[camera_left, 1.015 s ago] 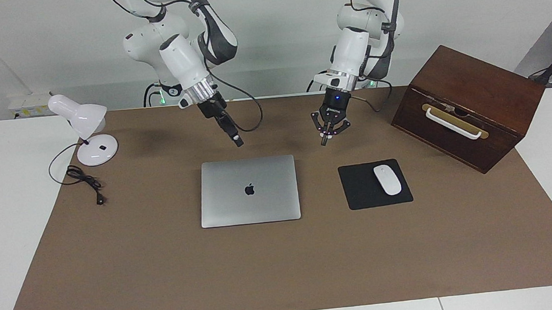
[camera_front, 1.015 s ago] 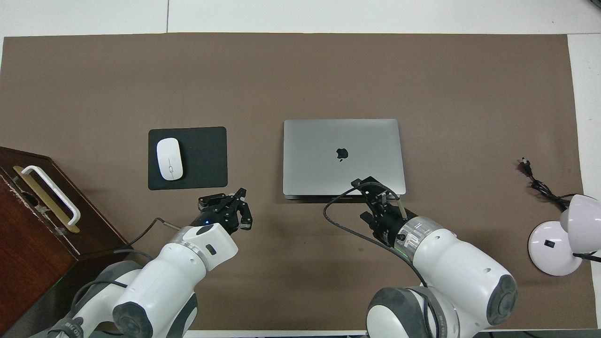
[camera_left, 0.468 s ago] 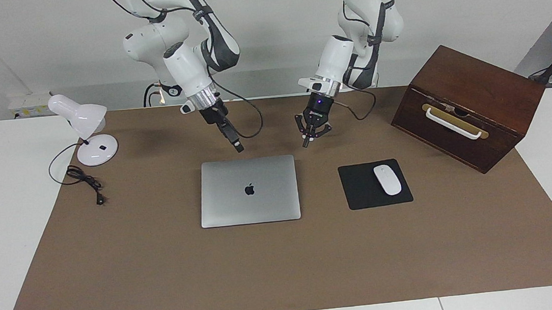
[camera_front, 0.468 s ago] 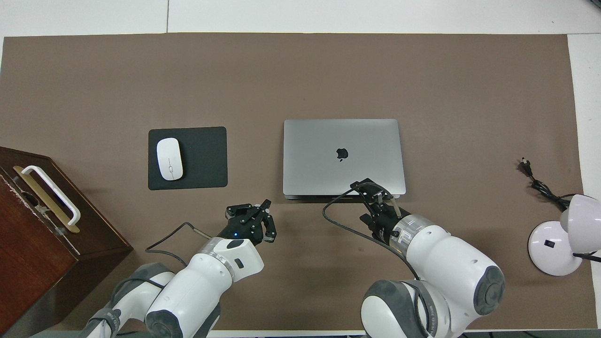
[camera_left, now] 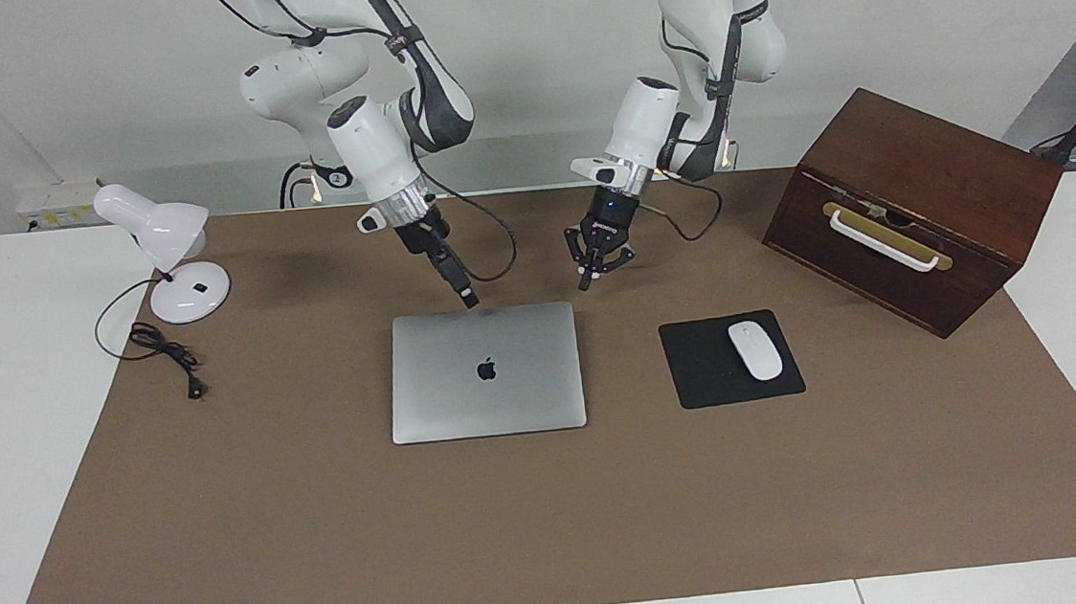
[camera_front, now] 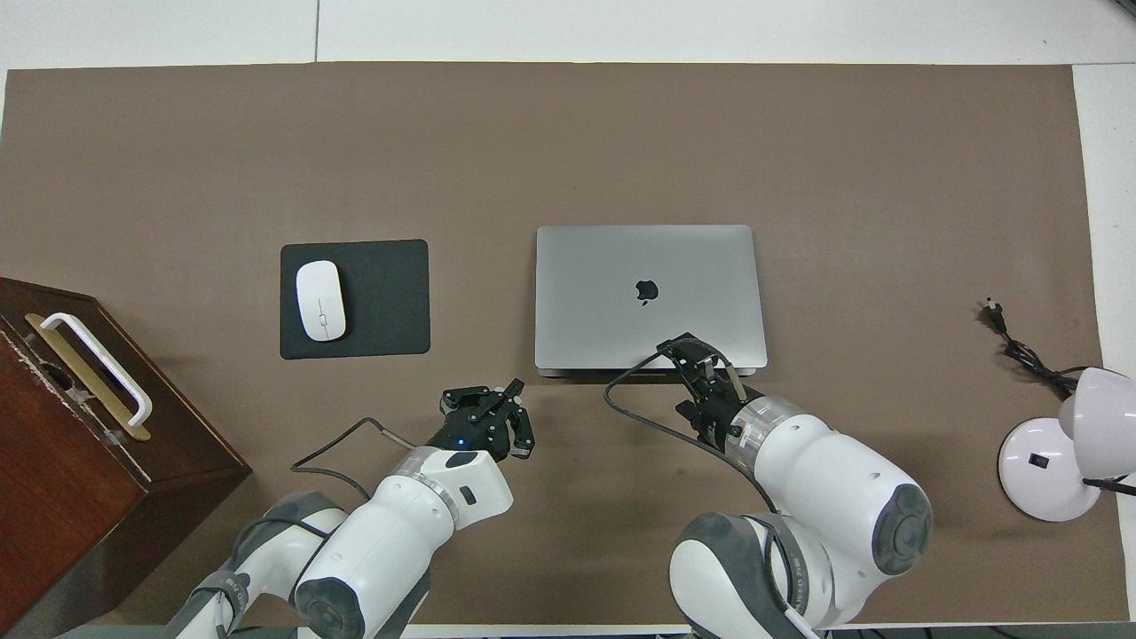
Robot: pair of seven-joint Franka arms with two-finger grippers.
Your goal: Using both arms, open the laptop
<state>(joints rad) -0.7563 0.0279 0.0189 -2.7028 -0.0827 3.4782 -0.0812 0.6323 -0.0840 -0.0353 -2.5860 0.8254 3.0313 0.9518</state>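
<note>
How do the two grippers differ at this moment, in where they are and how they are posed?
The right gripper is low at the closed laptop's edge nearest the robots; the left gripper hangs over the brown mat just off the laptop's corner, toward the mouse pad. The right gripper is open; the left gripper's links splay, fingers shut. Both point down, holding nothing.

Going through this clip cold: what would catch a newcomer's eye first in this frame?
The closed silver laptop lies flat mid-mat, logo up. Both arms converge on its edge nearest the robots: the right pincer sits just above that edge, and the left pincer, shut, hangs over the mat by the corner nearest the mouse pad. A tilted wooden box stands at the left arm's end.
</note>
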